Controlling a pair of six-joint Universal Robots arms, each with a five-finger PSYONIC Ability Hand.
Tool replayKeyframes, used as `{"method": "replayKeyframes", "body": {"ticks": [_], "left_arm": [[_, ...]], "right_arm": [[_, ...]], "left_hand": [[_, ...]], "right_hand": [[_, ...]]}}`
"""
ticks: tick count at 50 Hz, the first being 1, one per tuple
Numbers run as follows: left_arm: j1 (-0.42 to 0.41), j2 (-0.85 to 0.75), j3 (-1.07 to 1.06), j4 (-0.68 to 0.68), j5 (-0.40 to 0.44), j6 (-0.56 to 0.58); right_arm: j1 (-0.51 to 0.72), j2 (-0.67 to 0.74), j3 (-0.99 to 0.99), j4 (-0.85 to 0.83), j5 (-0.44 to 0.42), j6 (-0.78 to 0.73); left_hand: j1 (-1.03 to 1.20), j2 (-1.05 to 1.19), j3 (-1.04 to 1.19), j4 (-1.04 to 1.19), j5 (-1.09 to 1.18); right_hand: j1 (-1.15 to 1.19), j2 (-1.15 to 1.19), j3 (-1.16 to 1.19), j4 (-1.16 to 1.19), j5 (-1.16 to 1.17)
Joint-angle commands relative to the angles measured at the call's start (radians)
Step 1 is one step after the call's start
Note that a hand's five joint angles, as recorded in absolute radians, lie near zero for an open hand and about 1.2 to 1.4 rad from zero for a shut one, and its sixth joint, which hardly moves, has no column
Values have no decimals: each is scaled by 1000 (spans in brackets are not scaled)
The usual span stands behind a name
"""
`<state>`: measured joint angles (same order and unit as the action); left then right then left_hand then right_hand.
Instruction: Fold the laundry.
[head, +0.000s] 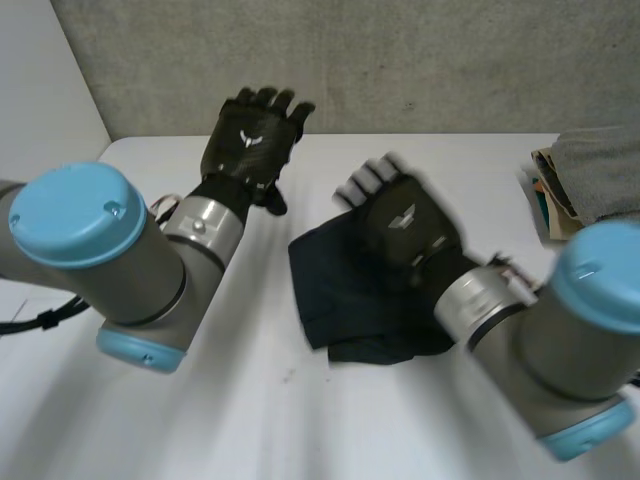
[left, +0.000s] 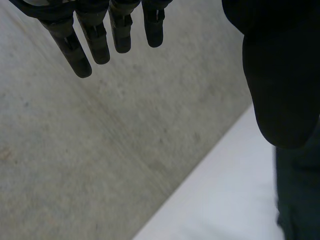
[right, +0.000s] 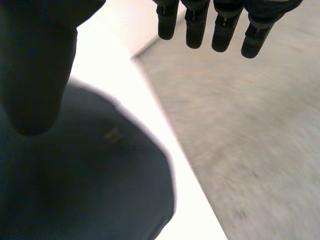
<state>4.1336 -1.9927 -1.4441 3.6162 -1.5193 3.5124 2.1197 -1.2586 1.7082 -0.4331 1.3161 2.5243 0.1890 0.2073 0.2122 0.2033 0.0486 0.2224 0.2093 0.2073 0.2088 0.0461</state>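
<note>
A dark navy cloth (head: 335, 290) lies folded in a compact shape on the white table (head: 300, 410), near the middle. My right hand (head: 400, 225) hovers above the cloth's far part, fingers straight and spread, holding nothing. In the right wrist view the cloth (right: 90, 185) lies under the palm, with the fingers (right: 195, 30) straight above it. My left hand (head: 250, 135) is raised over the table's far edge, left of the cloth, open and empty. Its fingers (left: 90, 40) hang straight in front of the grey wall, and a strip of the cloth (left: 300, 200) shows beside the thumb.
A pile of grey and other folded laundry (head: 590, 180) sits at the table's far right edge. A grey concrete wall (head: 400, 60) stands right behind the table. Bare table (head: 130, 430) lies in front of and left of the cloth.
</note>
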Motion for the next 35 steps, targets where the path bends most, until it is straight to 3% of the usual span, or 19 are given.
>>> {"method": "replayKeyframes", "body": {"ticks": [1,5,10,18,27,35], "left_arm": [[-62,-44,146,-30,2,-124],[-117,-109,240,-145,2,-170],[-171,-211,369,-333,-21,-190],[-197,-373,508,-525,-153,-211],[-188,-497,556,-686,-167,-204],[-168,-498,562,-742,-163,-199]], "right_arm": [[-133,-150,-18,86,20,580],[-214,-137,-94,240,18,576],[-233,35,-279,445,18,486],[-233,269,-514,689,14,355],[-231,419,-559,717,34,234],[-242,424,-544,657,51,194]], "left_hand": [[-15,-33,-38,-29,-49],[-8,-26,-31,-22,-42],[-2,-20,-25,-16,-36],[-5,-23,-28,-19,-39],[13,-6,-10,-2,-21],[13,-5,-10,-1,-21]], "right_hand": [[-48,-35,-33,-34,-46],[-48,-35,-33,-34,-46],[-48,-35,-33,-34,-46],[-48,-35,-33,-34,-46],[-48,-35,-33,-34,-46],[-23,-10,-8,-10,-21]]}}
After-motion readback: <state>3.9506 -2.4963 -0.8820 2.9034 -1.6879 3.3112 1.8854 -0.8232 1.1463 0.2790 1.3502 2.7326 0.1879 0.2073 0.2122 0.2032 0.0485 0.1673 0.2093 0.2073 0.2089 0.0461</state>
